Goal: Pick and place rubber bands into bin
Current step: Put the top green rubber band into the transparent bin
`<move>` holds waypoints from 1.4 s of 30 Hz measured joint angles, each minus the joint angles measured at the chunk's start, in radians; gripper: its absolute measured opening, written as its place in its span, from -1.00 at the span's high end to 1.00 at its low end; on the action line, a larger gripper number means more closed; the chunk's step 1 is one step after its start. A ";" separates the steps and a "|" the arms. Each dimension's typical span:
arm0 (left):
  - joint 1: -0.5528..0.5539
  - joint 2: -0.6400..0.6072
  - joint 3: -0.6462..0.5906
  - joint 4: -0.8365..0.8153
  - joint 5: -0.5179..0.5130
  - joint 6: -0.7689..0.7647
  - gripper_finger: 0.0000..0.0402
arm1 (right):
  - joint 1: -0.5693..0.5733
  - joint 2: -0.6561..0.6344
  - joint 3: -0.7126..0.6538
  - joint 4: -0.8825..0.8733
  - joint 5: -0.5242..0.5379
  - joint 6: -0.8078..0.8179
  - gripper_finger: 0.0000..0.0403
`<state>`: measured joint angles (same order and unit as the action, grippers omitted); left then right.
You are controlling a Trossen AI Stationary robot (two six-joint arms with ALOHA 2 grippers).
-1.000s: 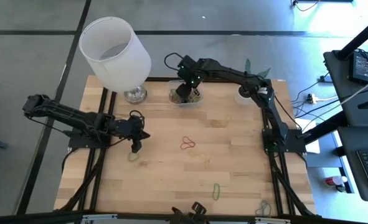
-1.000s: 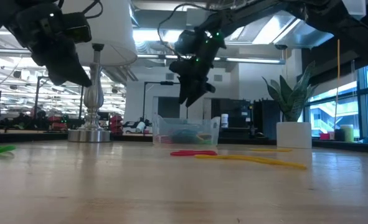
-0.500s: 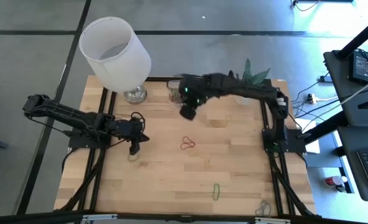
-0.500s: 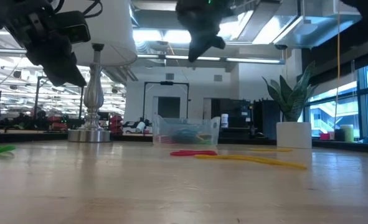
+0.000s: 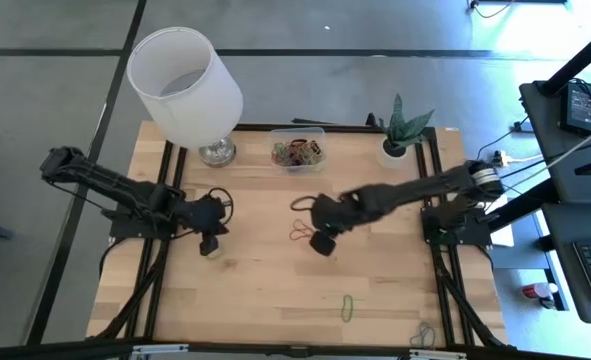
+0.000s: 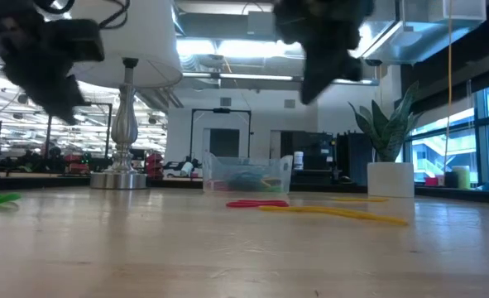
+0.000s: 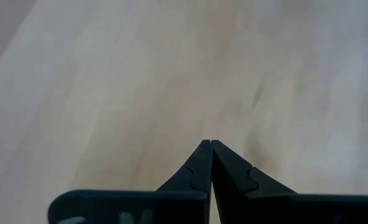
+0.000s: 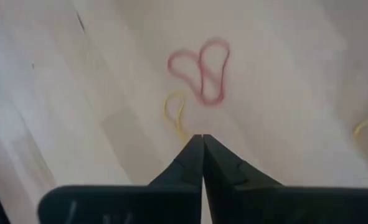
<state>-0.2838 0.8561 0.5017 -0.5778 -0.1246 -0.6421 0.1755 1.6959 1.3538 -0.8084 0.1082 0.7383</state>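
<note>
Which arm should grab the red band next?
Right. Its end effector hovers just beside the red band, which shows in its wrist view. The left end effector sits farther off, over by the table's left side.

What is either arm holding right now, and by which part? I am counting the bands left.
Nothing. The right gripper and left gripper both have their jaws shut on nothing, above the table.

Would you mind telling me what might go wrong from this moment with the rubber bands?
The right gripper hangs shut above the red rubber band and a yellow band; unless the fingers open first, it may only push them. These two lie close together, so one grasp might catch both. The left gripper is also shut, near the green band.
</note>
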 joint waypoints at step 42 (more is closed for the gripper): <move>-0.127 0.625 0.274 -0.275 0.121 -0.789 0.99 | 0.135 -1.151 -0.905 0.236 0.032 -0.017 0.95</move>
<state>-0.4110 1.4809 0.7762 -0.8526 -0.0031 -1.4308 0.3103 0.5446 0.4492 -0.5728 0.1401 0.7210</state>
